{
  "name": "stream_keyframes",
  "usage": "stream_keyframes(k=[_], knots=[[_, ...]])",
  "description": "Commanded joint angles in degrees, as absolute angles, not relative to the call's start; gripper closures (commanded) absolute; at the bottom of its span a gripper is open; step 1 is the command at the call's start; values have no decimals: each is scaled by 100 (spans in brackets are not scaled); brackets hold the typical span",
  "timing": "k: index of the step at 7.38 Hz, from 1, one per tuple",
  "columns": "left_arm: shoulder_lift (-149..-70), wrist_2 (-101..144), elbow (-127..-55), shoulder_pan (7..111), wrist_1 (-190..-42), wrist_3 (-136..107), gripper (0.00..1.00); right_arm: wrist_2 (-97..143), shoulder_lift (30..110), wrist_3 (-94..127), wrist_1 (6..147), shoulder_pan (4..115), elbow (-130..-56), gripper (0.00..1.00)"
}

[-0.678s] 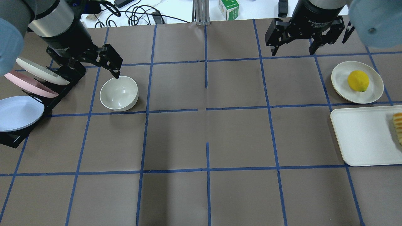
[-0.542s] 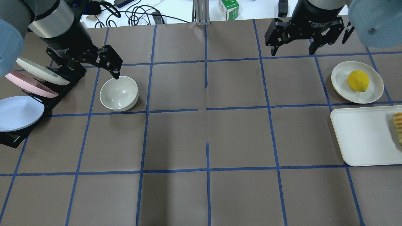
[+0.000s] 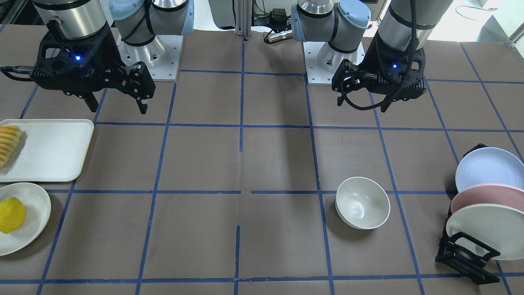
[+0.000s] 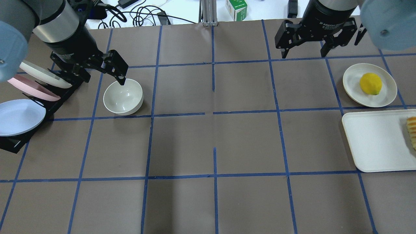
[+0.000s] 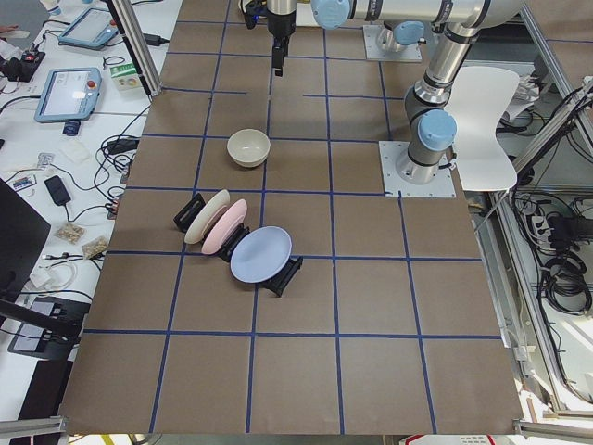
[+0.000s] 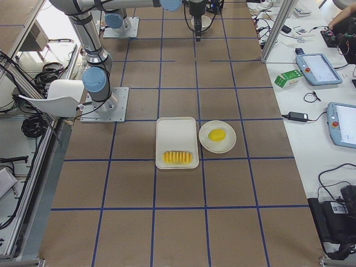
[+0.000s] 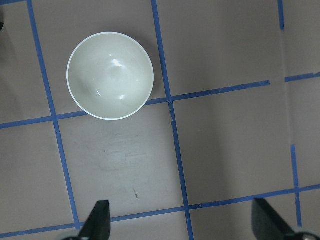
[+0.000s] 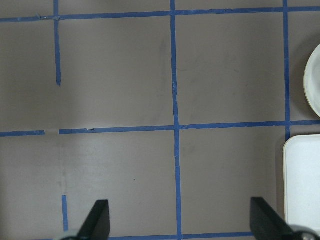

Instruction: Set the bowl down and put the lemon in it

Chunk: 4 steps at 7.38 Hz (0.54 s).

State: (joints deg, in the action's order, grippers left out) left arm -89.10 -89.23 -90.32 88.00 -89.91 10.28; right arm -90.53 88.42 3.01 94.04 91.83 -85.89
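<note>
The off-white bowl (image 4: 123, 97) stands upright and empty on the brown table, also in the front view (image 3: 362, 202) and the left wrist view (image 7: 110, 75). My left gripper (image 4: 104, 81) hangs open and empty above the table, just beside the bowl on the robot's side and apart from it (image 3: 362, 105). The yellow lemon (image 4: 370, 83) lies on a shallow off-white plate (image 4: 352, 78) at the right (image 3: 11, 214). My right gripper (image 4: 304, 56) is open and empty, raised, left of and behind that plate (image 3: 118, 110).
A black rack with three tilted plates (image 4: 22, 97) stands left of the bowl (image 3: 483, 213). A white tray (image 4: 373, 143) with ridged yellow-orange slices (image 4: 412, 130) lies in front of the lemon's plate. Cables and a green box (image 4: 236, 9) lie beyond the table's far edge.
My left gripper has lowered slightly near the bowl, staying open. The bowl, the lemon and my right gripper have not visibly moved.
</note>
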Motion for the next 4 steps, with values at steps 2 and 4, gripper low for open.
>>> stream_keyframes(k=[2, 4], knots=[[-9061, -8973, -9044, 8693, -8685, 1046, 0, -9123, 8789, -803, 9422, 8163, -8569, 0], [-9429, -8921, -9087, 7915, -8300, 1107, 0, -9097, 8545, -2286, 9492, 6879, -8544, 0]])
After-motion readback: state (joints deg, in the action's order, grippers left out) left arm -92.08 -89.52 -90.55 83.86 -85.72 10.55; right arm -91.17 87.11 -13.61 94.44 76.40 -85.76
